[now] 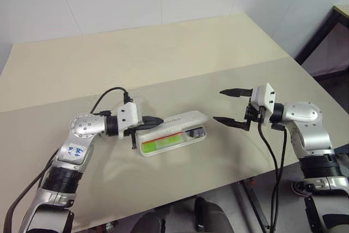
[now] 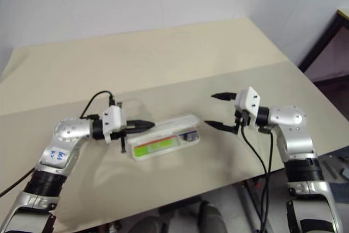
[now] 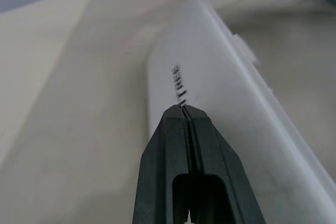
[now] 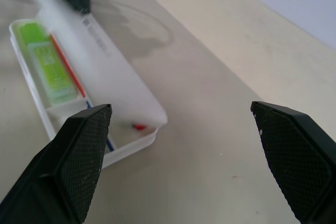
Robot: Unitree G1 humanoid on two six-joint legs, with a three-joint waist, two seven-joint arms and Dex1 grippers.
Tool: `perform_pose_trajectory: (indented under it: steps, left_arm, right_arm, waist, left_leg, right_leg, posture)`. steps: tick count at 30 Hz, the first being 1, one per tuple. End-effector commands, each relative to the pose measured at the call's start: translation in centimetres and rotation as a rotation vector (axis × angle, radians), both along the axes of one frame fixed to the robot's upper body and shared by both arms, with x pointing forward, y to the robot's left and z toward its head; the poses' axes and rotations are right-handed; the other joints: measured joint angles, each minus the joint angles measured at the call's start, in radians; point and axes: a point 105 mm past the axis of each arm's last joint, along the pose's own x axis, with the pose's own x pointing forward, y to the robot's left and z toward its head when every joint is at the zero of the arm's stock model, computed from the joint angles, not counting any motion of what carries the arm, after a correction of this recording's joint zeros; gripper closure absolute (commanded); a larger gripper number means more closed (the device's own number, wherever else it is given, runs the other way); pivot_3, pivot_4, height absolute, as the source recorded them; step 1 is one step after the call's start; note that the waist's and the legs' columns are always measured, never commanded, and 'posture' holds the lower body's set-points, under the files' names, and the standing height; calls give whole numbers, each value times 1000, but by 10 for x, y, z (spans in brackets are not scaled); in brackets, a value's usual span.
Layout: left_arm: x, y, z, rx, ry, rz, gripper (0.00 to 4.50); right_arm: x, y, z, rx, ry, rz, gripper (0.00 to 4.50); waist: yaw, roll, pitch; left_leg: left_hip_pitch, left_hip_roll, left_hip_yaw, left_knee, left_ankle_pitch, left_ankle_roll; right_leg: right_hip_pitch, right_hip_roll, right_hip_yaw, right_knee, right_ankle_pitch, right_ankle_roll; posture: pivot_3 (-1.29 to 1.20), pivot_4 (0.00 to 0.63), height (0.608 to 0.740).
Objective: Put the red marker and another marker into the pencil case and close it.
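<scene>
The white pencil case (image 1: 173, 144) lies on the table between my arms, its lid (image 1: 184, 119) tilted half down over the tray. The lime-green marker (image 1: 163, 143) rests in the tray's open left part. A dark barrel (image 1: 194, 132) and a red tip (image 4: 139, 127) show under the lid, so the red marker is mostly hidden. My left gripper (image 1: 159, 119) is shut, its tips (image 3: 185, 109) touching the lid's outer face by the dark lettering. To the right of the case my right gripper (image 1: 218, 105) stands open above the table with nothing in it.
The beige table (image 1: 163, 53) stretches far behind the case, with a seam across its middle. Its front edge (image 1: 218, 192) runs close below the case. A dark piece of furniture (image 1: 327, 31) stands past the table's right corner. A black cable (image 1: 267, 145) hangs from the right wrist.
</scene>
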Motion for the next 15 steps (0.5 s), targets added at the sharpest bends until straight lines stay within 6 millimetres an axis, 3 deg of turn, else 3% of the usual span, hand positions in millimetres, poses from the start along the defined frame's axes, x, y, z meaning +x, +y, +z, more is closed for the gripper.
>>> perform_pose_trajectory:
  steps: [1,8,15]
  left_arm:
    - [-7,-3,-7,70,58,-37,4456]
    - [6,-2,-25,188,109,30,4456]
    - [14,-21,-21,199,118,21,4456]
  right_arm:
    - [-4,-3,14,22,-52,-27,0]
    - [-7,-7,20,47,-85,-73,0]
    - [-17,-14,10,75,-79,-124,0]
  waist:
    - [0,0,0]
    - [4,0,0]
    - [5,-2,-1]
  left_leg:
    - [0,0,0,0,0,0]
    - [0,0,-1,0,0,0]
    - [0,-1,-1,2,0,0]
  right_leg:
    - [0,0,0,0,0,0]
    - [0,0,1,0,0,0]
    - [1,0,2,0,2,1]
  posture:
    - [0,150,740]
    - [0,150,740]
    - [0,150,740]
